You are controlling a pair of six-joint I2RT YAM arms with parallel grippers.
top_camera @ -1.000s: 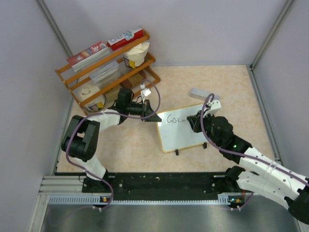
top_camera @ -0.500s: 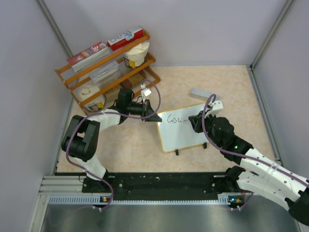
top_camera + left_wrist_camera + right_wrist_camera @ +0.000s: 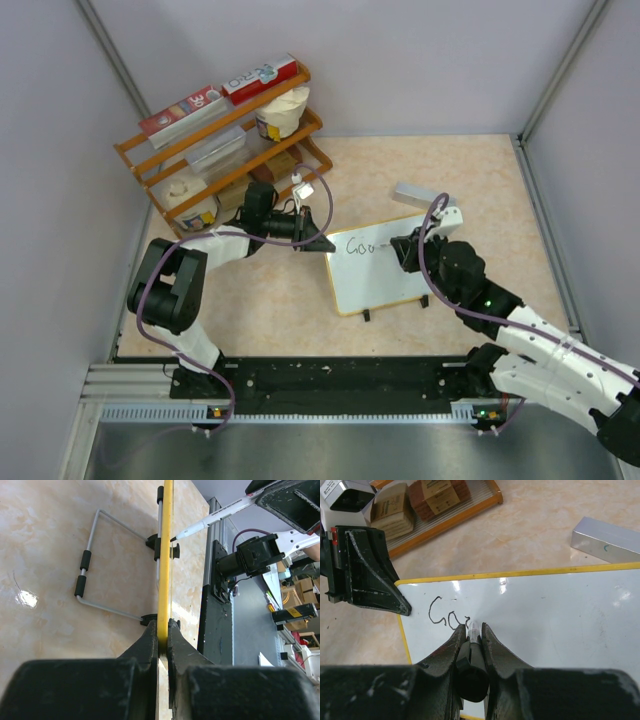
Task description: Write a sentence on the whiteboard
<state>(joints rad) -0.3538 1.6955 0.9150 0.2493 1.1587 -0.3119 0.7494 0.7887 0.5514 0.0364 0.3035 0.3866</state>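
Note:
The whiteboard (image 3: 385, 275) stands tilted mid-table, white with a yellowish frame and two black feet. My left gripper (image 3: 322, 244) is shut on its left edge; the left wrist view shows the frame (image 3: 164, 555) edge-on between the jaws. My right gripper (image 3: 402, 250) is shut on a black-and-white marker (image 3: 474, 660), its tip touching the board (image 3: 545, 615). The sentence (image 3: 449, 616) reads "Go" plus a started third letter, in black at the board's top left (image 3: 361, 246). The marker (image 3: 220, 516) also shows in the left wrist view.
An orange wooden rack (image 3: 225, 135) with boxes and containers stands at the back left, seen also in the right wrist view (image 3: 440, 505). A small grey block (image 3: 422, 193) lies behind the board. The black rail (image 3: 330, 380) runs along the near edge.
The third letter, already begun after "Go", has grown further. My right gripper shifted slightly right along the line. The left gripper has not moved.

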